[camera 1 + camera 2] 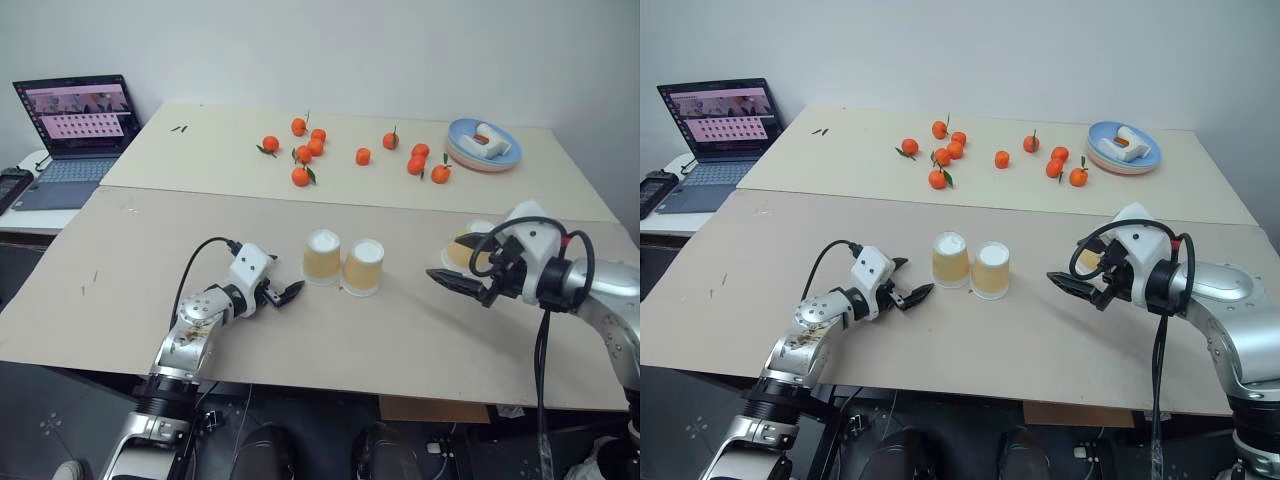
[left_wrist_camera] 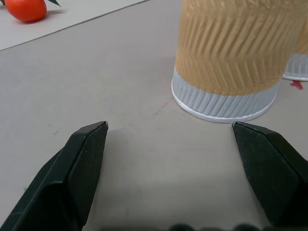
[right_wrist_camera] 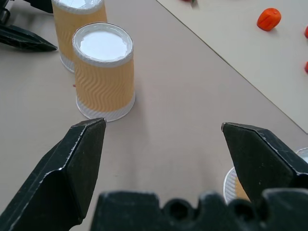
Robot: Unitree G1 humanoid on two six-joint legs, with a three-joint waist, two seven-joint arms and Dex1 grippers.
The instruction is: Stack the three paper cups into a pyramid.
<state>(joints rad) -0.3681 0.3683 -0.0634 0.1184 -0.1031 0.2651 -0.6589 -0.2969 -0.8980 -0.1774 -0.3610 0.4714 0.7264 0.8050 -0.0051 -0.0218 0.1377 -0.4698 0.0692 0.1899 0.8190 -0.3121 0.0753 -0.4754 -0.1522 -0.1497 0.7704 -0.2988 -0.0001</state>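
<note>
Reaching low toward the left cup [image 1: 322, 256], left gripper [image 1: 283, 294] fingers spread; right gripper [image 1: 462, 284] raised, fingers spread.

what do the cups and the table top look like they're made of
Cups: paper, it seems; matte tan sides embossed with a zigzag ripple, plain white base and rim band.
Table top: looks like bare brown board, maybe cardboard or fibreboard; flat, dull, no gloss, with a seam between two sheets.

You have two cups [image 1: 343, 263] side by side mid-bench [image 1: 120, 270], the third cup [image 1: 466, 249] to their right behind the right pincer [image 1: 462, 285]; tangerines [image 1: 310, 150] lie behind, laptop [image 1: 75, 135] far left.
</note>
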